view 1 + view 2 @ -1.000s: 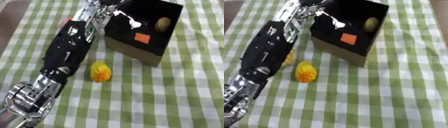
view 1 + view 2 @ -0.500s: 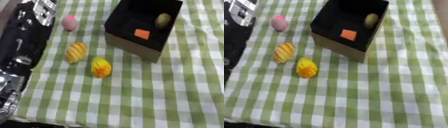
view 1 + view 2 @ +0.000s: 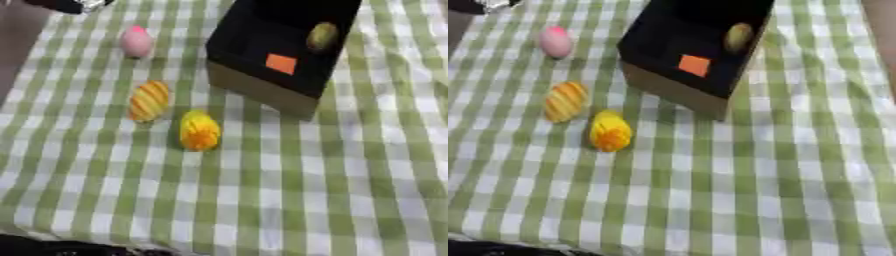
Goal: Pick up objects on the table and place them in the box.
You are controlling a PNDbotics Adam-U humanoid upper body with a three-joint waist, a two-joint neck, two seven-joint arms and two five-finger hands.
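A black box (image 3: 262,55) with a tan outer wall stands at the back middle of the green checked cloth. Inside it lie an orange square piece (image 3: 281,63) and an olive-coloured oval thing (image 3: 321,36). Left of the box, on the cloth, lies a pink egg-shaped thing (image 3: 136,41). Nearer to me are an orange-and-yellow striped oval (image 3: 149,100) and a yellow-orange oval (image 3: 199,131), side by side. A black and silver bit of my left arm or hand (image 3: 72,4) shows only at the top left corner, far from all of them. My right hand is out of sight.
The checked tablecloth (image 3: 332,190) covers the whole table. A bare brownish strip (image 3: 17,40) runs along the left edge of the cloth. A dark shape (image 3: 52,247) lies along the bottom left edge.
My left arm, which reached over the box a second ago, has drawn back to the left and out of the picture. The pink and striped things are now uncovered. The camera has shifted.
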